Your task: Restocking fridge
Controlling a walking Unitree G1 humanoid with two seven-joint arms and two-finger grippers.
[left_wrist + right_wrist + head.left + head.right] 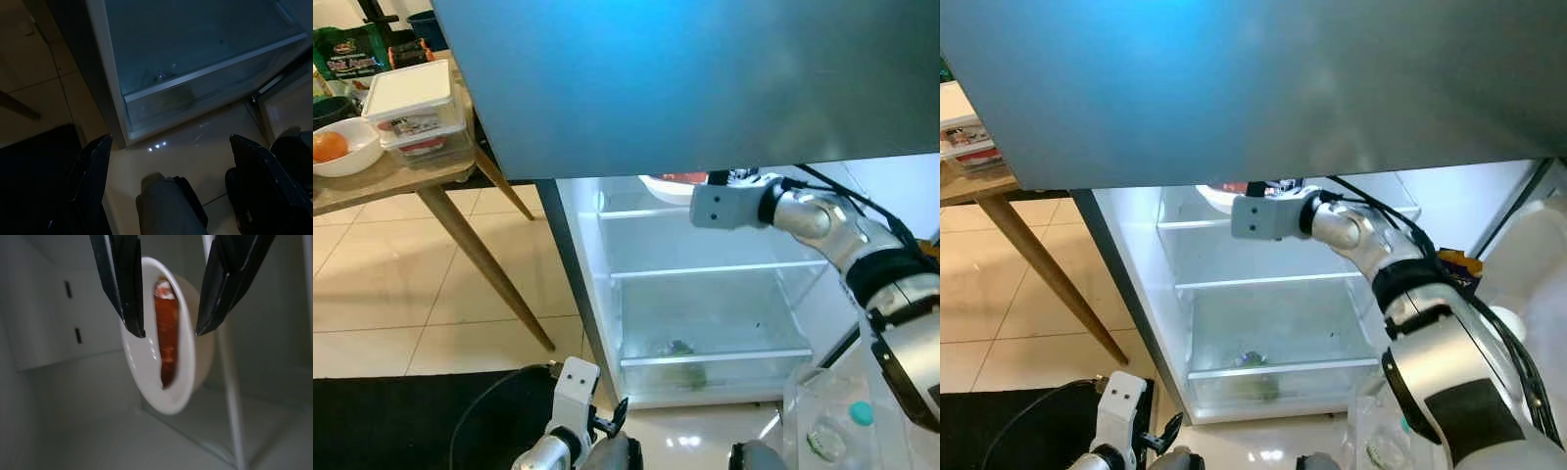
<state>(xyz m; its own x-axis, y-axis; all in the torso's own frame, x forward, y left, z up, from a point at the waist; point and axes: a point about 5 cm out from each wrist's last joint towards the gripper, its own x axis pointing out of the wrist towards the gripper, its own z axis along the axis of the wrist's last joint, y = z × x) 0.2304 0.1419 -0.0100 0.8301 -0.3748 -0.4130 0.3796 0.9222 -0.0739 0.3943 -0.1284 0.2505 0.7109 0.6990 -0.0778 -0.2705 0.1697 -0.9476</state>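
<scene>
Right gripper (168, 330) sits deep on the fridge's top shelf, its two black fingers (122, 284) partly open on either side of the rim of a white bowl (161, 391) with something red-orange in it. The tips stand clear of the rim; whether either one touches the bowl cannot be told, and nothing looks clamped.

Going left to right across the head views: a wooden table (406, 176) carries another white bowl with an orange item (342, 147) and a stack of lidded food containers (416, 113), presumably stock yet to be moved. Low down, the left gripper (171, 161) hangs idle over the tiled floor before the fridge (705, 294), fingers well apart and empty. The lower glass shelves are mostly bare, with a small item near the bottom drawer. The right arm (1361, 235) reaches in under the upper door.

The risk, by judgement: if the arm pulls back crookedly, a finger could catch the rim and tip or drag the bowl toward the shelf edge, spilling its contents. The wrist also passes close beneath the freezer door's lower edge, so lifting during withdrawal could strike it.
</scene>
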